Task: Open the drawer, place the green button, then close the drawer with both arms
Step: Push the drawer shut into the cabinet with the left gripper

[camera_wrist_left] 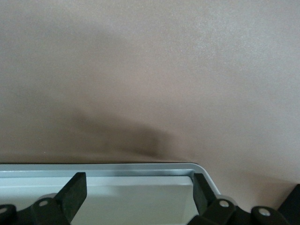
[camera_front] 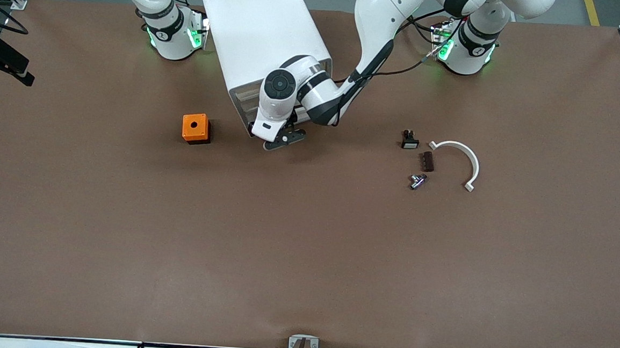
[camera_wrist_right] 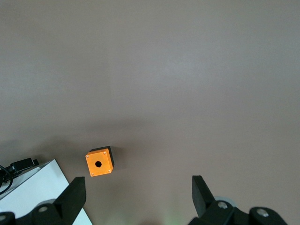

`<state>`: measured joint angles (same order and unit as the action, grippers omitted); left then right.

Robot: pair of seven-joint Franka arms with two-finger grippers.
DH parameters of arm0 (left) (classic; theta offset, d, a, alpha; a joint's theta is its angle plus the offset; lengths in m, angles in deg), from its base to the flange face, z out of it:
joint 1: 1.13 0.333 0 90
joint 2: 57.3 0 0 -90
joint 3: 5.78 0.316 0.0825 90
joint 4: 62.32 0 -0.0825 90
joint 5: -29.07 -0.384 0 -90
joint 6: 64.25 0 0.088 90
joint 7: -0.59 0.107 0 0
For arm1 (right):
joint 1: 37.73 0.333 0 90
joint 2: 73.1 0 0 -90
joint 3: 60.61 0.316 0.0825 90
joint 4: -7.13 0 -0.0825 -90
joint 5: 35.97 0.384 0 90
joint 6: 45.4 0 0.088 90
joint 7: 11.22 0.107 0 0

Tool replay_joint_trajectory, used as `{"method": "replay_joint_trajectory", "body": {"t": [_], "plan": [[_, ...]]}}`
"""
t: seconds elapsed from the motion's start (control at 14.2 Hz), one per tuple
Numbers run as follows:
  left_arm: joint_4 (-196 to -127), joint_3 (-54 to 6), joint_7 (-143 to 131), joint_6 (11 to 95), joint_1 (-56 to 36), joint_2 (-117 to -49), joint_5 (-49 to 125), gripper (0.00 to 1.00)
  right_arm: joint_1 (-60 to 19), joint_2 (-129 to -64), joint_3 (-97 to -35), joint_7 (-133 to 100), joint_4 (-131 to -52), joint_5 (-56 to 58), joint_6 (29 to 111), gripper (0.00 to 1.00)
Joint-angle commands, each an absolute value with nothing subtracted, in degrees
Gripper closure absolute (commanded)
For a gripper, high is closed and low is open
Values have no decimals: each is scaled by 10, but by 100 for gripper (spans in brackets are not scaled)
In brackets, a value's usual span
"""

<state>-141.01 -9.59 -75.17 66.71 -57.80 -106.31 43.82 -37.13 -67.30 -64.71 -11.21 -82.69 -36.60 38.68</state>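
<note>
The white cabinet [camera_front: 259, 36] stands between the arms' bases, its drawer fronts facing the front camera. My left gripper [camera_front: 284, 139] is low at the foot of that front. It is open, and the drawer's white rounded rim [camera_wrist_left: 140, 171] runs between its fingers [camera_wrist_left: 75, 192]. My left wrist hides how far the drawer is out. The button [camera_front: 418, 181] lies on the table toward the left arm's end. My right gripper [camera_wrist_right: 138, 194] hangs high and open, holding nothing, over the table near the orange box [camera_wrist_right: 99, 162]; it is at the left edge of the front view.
The orange box with a hole [camera_front: 196, 128] sits beside the cabinet toward the right arm's end. Near the button lie a small black part with a white face [camera_front: 410, 140], a dark brown piece [camera_front: 427, 161] and a white curved bracket [camera_front: 464, 156].
</note>
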Motion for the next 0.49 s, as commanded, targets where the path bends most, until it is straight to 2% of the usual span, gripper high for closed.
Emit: {"method": "replay_joint_trajectory", "body": {"t": [0.0, 0.42], "plan": [[-1413, -98, -772, 684, -594, -1067, 450, 0, -382, -669, -638, -118, -824, -368, 379, 0], [-1412, -93, -750, 697, -587, -1064, 459, 0, -383, -670, -639, -118, -825, -368, 379, 0]]}}
